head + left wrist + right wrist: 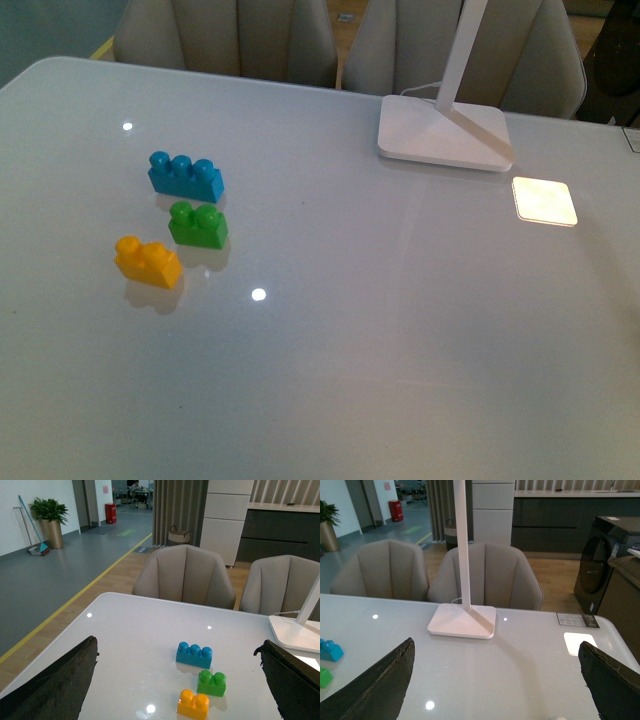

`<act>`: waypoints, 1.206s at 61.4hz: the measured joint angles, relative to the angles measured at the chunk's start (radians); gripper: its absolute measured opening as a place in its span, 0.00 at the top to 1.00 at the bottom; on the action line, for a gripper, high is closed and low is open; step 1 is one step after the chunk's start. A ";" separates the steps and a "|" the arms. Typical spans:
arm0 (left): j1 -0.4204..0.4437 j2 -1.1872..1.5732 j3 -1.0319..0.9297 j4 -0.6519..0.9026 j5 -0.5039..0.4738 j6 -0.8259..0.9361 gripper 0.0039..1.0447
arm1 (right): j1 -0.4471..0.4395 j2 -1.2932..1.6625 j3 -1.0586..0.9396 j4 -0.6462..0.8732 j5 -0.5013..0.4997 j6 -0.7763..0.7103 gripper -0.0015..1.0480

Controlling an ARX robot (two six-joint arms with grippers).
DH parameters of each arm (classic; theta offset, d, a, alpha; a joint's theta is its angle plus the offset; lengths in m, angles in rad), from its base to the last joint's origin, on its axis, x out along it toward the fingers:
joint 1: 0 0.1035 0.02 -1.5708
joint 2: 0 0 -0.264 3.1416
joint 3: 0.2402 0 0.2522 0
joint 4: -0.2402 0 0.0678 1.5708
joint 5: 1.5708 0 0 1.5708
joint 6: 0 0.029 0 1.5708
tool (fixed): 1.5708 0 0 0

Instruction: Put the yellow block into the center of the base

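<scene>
Hovering over bench [330, 380] with left pincer [177, 642] and right pincer [496, 645] both spread wide, gripping nothing.
Sticker [577, 620] near lamp foot [443, 132], print too small to read. Yellow block [148, 261] far left of lamp foot and nearer the robot, just beside green brick [198, 224], blue brick [186, 177] beyond; ahead of left pincer, untouched. Lamp's reflection just right of lamp foot, glaring white.
</scene>
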 joint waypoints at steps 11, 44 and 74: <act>0.000 0.000 0.000 0.000 0.000 0.000 0.07 | 0.000 0.000 0.000 0.000 0.000 0.000 0.09; 0.000 0.000 0.000 0.000 0.000 0.000 0.07 | 0.000 0.000 0.000 0.000 0.000 0.000 0.09; 0.000 0.000 0.000 0.000 0.000 0.000 0.07 | -0.314 0.544 0.186 -0.108 -0.307 -0.097 0.09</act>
